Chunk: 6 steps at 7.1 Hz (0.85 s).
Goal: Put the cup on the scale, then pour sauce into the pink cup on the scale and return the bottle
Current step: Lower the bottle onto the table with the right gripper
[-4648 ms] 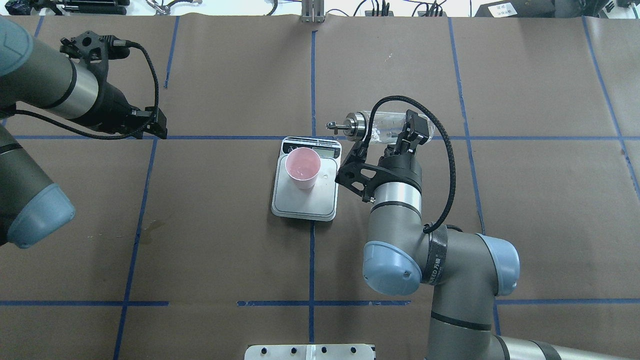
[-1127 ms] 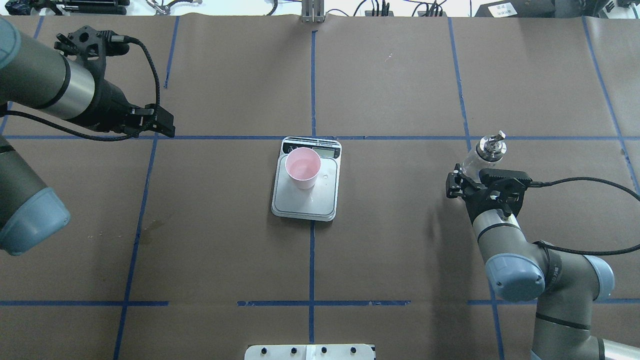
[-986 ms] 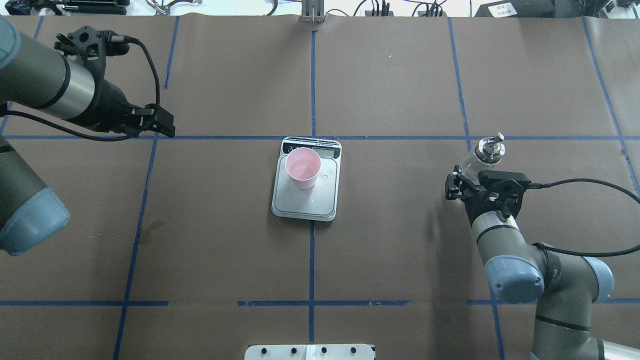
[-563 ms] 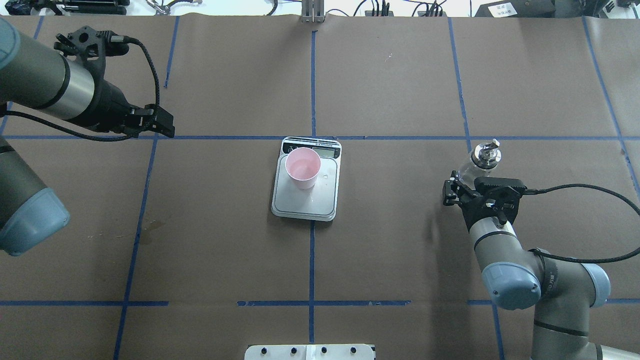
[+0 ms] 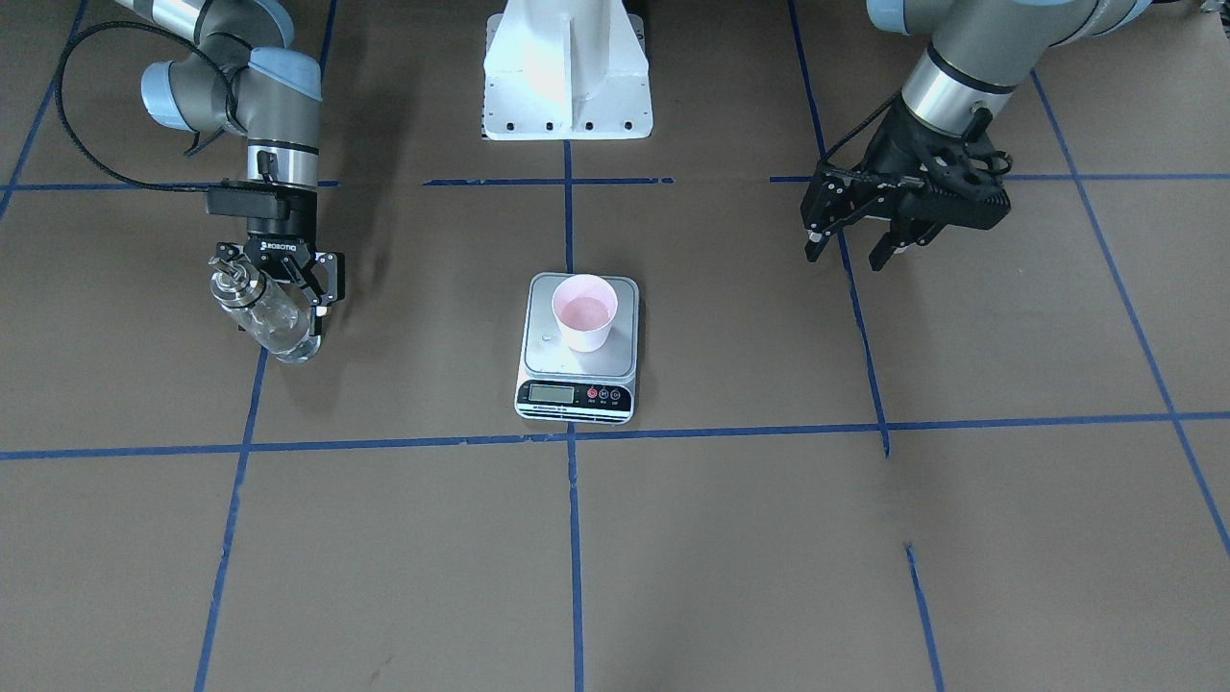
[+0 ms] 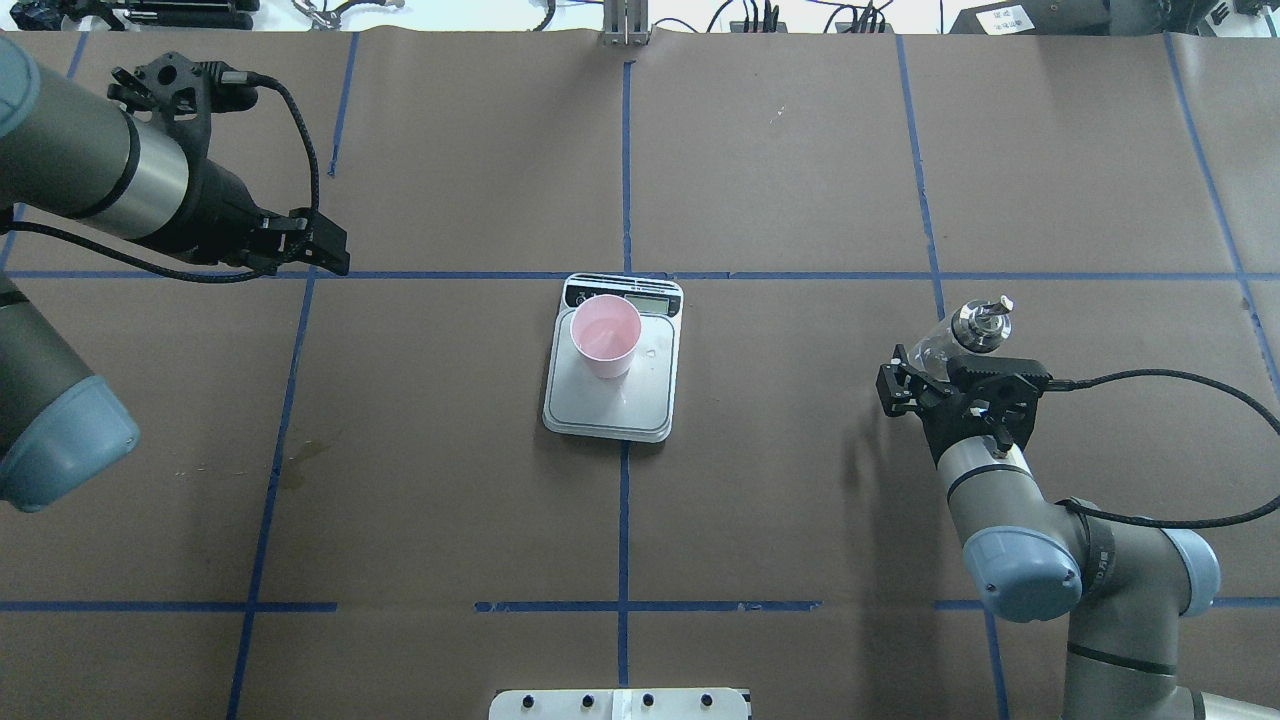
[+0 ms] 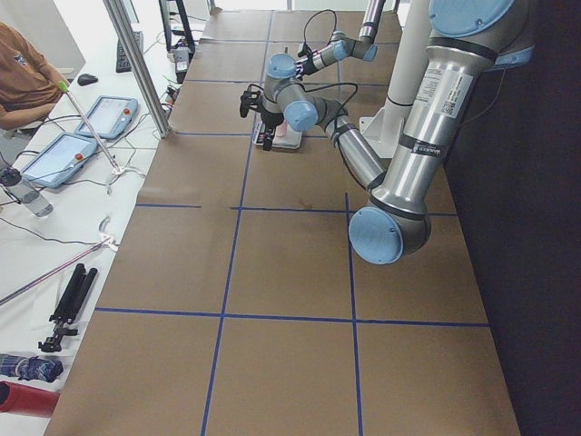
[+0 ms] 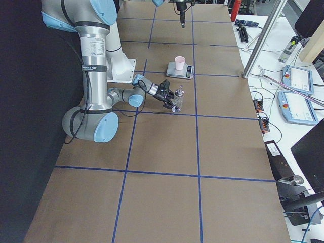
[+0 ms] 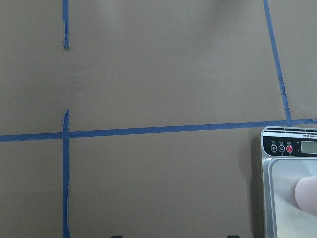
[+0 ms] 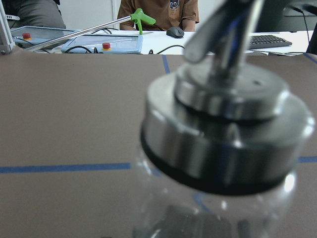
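One bottle (image 5: 279,332), nearly upright, spout up, is being released by the right claw (image 5: 276,303); left claw (image 5: 845,252) gapes.

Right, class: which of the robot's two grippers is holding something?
The right gripper: its fingers are opening around the glass bottle. The left gripper hangs open and empty.

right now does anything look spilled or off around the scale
A small clear drop lies on the scale beside the cup, likely a stray drip. A faint dark stain marks the paper. The bottle in the right gripper looks fine.
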### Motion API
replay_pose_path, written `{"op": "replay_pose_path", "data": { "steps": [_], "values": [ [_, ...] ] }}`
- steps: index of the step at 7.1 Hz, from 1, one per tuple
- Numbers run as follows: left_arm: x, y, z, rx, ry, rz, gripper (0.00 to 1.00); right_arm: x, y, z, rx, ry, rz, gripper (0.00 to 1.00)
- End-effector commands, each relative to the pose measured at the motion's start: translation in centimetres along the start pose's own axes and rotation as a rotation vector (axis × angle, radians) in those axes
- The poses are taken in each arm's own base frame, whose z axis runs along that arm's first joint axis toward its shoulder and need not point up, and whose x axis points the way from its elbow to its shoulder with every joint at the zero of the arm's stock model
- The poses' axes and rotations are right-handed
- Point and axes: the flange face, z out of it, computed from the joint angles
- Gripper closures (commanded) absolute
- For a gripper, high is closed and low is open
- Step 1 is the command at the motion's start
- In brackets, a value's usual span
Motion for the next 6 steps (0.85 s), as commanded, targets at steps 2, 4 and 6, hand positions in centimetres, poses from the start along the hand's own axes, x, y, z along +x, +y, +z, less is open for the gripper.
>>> {"op": "replay_pose_path", "data": {
  "steps": [2, 4, 6],
  "values": [
    [0.1, 0.0, 0.0, 0.000, 0.001, 0.000, 0.23, 0.0, -0.1, -0.3, 0.011, -0.005, 0.003, 0.00],
    [0.2, 0.0, -0.1, 0.000, 0.003, 0.001, 0.23, -0.4, 1.1, -1.3, 0.021, -0.019, -0.014, 0.00],
    [0.2, 0.0, -0.1, 0.000, 0.003, -0.001, 0.23, 1.4, 2.0, -4.0, 0.003, -0.044, -0.041, 0.00]
  ]
}}
